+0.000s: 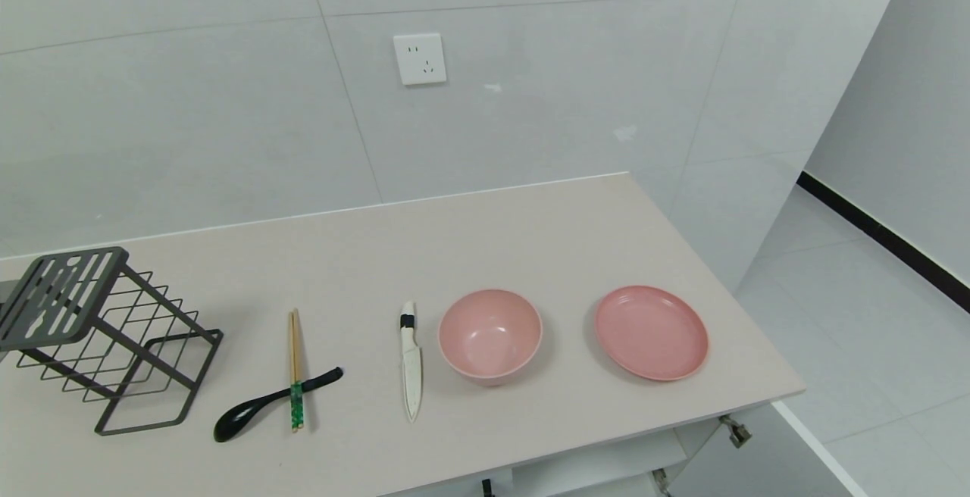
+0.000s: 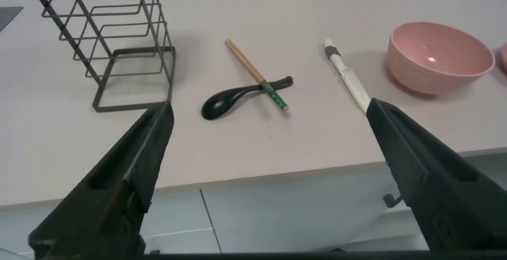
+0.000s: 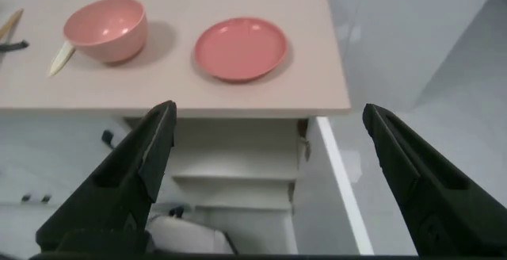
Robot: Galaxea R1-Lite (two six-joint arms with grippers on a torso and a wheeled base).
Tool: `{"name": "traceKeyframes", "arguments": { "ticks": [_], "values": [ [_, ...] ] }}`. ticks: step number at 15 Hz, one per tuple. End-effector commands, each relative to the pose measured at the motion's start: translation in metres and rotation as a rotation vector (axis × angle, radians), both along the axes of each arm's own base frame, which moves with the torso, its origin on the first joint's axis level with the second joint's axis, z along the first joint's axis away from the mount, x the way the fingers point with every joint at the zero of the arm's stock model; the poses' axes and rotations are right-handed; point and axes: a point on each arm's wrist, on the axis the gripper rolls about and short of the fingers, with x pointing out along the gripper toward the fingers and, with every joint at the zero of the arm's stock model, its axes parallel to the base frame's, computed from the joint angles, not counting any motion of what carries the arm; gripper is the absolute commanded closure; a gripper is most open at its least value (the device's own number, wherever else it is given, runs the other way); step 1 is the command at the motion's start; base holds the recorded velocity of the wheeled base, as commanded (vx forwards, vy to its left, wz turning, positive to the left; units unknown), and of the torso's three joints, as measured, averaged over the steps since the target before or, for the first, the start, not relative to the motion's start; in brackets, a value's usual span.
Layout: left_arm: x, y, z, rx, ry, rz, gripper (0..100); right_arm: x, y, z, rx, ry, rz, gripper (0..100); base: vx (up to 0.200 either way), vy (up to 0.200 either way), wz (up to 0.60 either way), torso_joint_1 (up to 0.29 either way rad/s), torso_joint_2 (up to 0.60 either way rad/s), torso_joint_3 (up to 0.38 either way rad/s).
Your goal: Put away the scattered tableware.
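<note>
**Both grippers wide open, empty**

The left gripper [image 2: 269,108] and right gripper [image 3: 269,109] hang off the counter [image 1: 530,239] edge, jaws spread, touching nothing. Left to right on it: wire rack [image 1: 91,330], black spoon [image 1: 261,402] crossed by chopsticks [image 1: 294,364], knife [image 1: 410,364], pink bowl [image 1: 489,334], pink plate [image 1: 651,332].

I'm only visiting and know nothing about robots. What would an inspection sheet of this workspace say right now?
Surface: beige counter, set against a tiled wall.
Job's things: wire rack at the robot's left; chopsticks crossing the handle of the black spoon; white knife; pink bowl, upright; pink plate nearest the right end.
Clutter: nothing seen.
Grippers: left gripper and right gripper both open, holding nothing, in front of the counter's edge.
Cables: nothing seen.
Surroundings: wall socket above the counter; open cupboard with shelves below it.
</note>
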Motion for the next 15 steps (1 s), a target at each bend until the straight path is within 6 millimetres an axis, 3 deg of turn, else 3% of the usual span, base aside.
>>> {"name": "traceKeyframes", "arguments": {
  "ticks": [1,4,8,15],
  "values": [
    [0.0,0.0,0.0,0.002,0.001,0.0,0,0.022,0.003,0.006,-0.011,0.134,0.056,0,0.0,0.0,0.0,0.0,0.0,0.0],
    [0.0,0.0,0.0,0.0,0.002,0.0,0,0.053,0.007,0.015,-0.011,0.141,0.074,0,0.0,0.0,0.0,0.0,0.0,0.0],
    [0.0,0.0,0.0,0.0,0.002,0.002,0,0.089,0.012,-0.002,-0.031,0.19,0.116,0,0.0,0.0,0.0,0.0,0.0,0.0],
    [0.0,0.0,0.0,0.0,0.002,0.0,0,0.116,0.017,-0.01,-0.062,0.271,0.145,0,0.0,0.0,0.0,0.0,0.0,0.0]
  ]
}}
